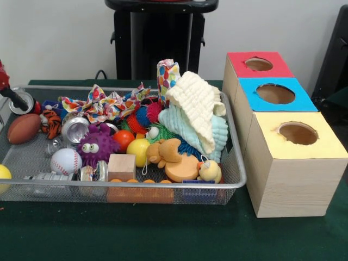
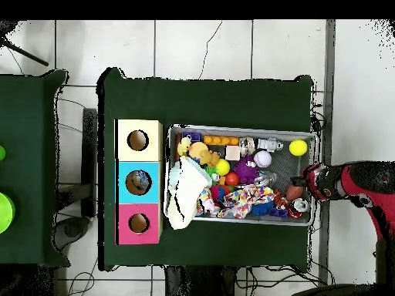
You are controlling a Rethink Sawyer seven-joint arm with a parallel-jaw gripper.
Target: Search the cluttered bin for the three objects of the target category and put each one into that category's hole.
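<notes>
A wire mesh bin (image 1: 237, 173) holds a heap of toys, balls, cans and cloths. Among them are a brown football (image 1: 23, 128), a baseball (image 1: 66, 161), a yellow ball (image 1: 2, 174) and an orange ball (image 1: 123, 140). A cream towel (image 1: 198, 111) is draped over a pale blue one (image 1: 218, 136). My gripper (image 1: 15, 99) dips into the bin's left end in the front view, next to a silver can (image 1: 23, 104) and just above the football. In the overhead view the gripper (image 2: 310, 183) is at the bin's right end beside the football (image 2: 295, 190).
Three wooden boxes stand beside the bin, with a red-topped hole (image 1: 259, 64), a blue-topped hole (image 1: 275, 93) and a yellow-topped hole (image 1: 298, 133). A purple spiky toy (image 1: 96, 145), a wooden block (image 1: 122, 166), a teddy bear (image 1: 163, 152) and a patterned cloth (image 1: 103, 106) crowd the bin.
</notes>
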